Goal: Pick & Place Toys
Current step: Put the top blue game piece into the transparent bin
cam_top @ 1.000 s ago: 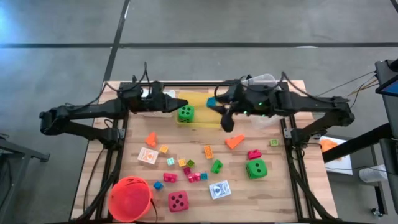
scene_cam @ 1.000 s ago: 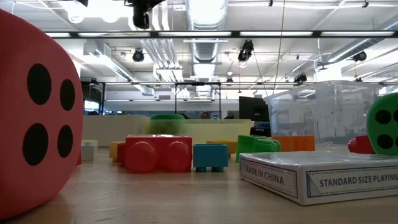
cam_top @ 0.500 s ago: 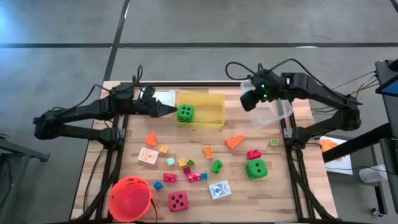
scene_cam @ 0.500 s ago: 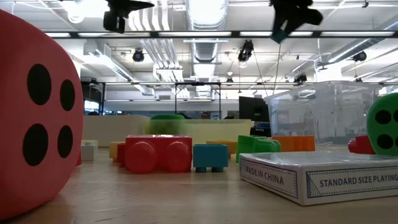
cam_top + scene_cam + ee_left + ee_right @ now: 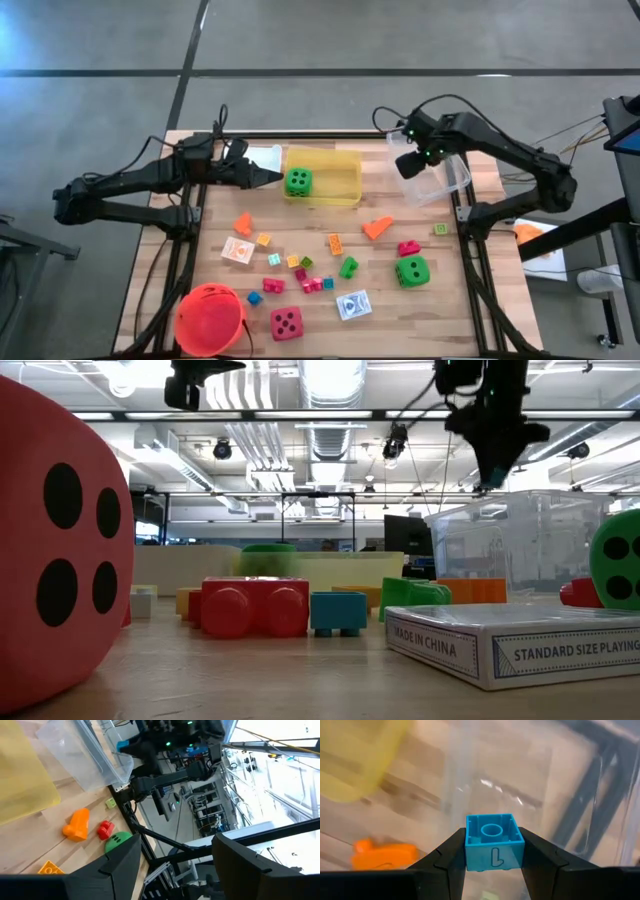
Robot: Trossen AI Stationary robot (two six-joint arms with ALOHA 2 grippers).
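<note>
My right gripper (image 5: 408,163) is shut on a small blue block (image 5: 494,841) above the near-left part of the clear bin (image 5: 445,180) at the table's far right. My left gripper (image 5: 272,175) is open and empty, beside the white bin (image 5: 262,156) and left of the yellow bin (image 5: 345,178), in which a green die (image 5: 298,181) lies. On the table lie an orange wedge (image 5: 378,228), a second green die (image 5: 412,271), a pink-red die (image 5: 286,322), picture cards (image 5: 237,250) and several small blocks. My right gripper pinches the blue block by two opposite side faces (image 5: 469,845) between its two fingers. The fingers (image 5: 490,460) point down from above. The block is lifted clear over the clear bin, its hollow underside (image 5: 492,828) facing the wrist camera.
An orange-red bucket (image 5: 210,318) stands at the near left corner. A card box (image 5: 353,304) lies near the front edge. The table's dark frame rails (image 5: 185,250) run along both sides. Bare wood shows at the near right.
My right gripper has carried the blue block from over the yellow bin toward the table's right edge, over the clear bin, and has tipped to point down. My left gripper has drawn back from the yellow bin toward the table's left, then kept still.
</note>
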